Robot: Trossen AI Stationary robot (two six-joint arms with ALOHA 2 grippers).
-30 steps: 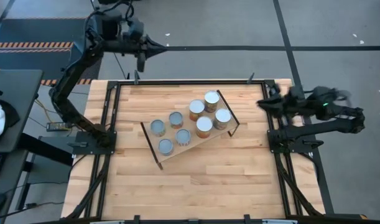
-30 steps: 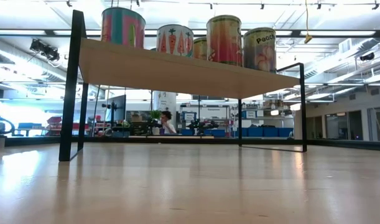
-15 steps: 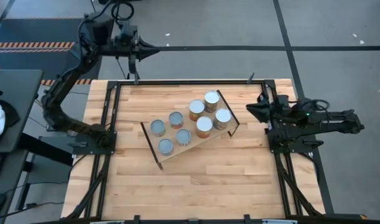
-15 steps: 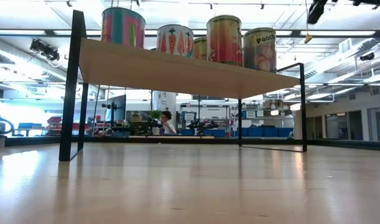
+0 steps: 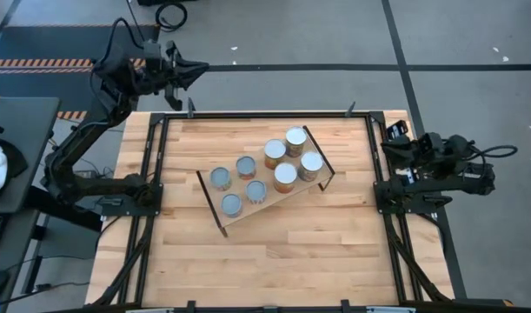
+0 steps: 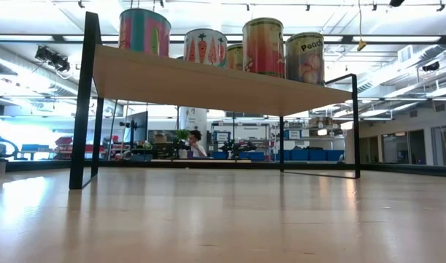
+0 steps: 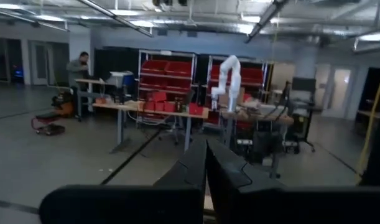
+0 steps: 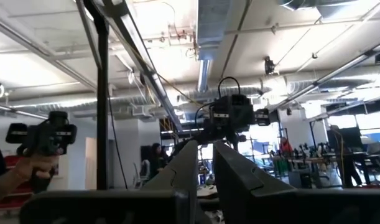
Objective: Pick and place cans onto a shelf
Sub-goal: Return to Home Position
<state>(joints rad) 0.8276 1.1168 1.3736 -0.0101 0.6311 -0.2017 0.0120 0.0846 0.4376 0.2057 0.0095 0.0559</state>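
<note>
Several cans [image 5: 265, 172] with silver round tops stand upright on the shelf [image 5: 321, 178], a light-wood plank on black rod frames set aslant at the middle of the table. In the low view the cans [image 6: 263, 45] stand on the plank [image 6: 208, 82]. My left gripper [image 5: 200, 67] is shut and empty, in the air beyond the table's far left corner. Its fingers meet in the left wrist view [image 7: 206, 149]. My right gripper [image 5: 388, 130] is empty at the table's right edge. Its fingers [image 8: 205, 149] show only a thin slit between them.
Black metal rails [image 5: 265, 113] run along the table's edges, and the arm bases stand at the left [image 5: 126, 196] and the right [image 5: 413, 196]. Bare wood lies in front of the shelf [image 5: 265, 261]. A person [image 6: 195, 142] shows far off in the room.
My left gripper has moved left, still beyond the table's far edge, and its arm has swung toward the left. My right gripper has pulled back from over the table toward its right edge and has tipped upward. The cans and the shelf have kept still.
</note>
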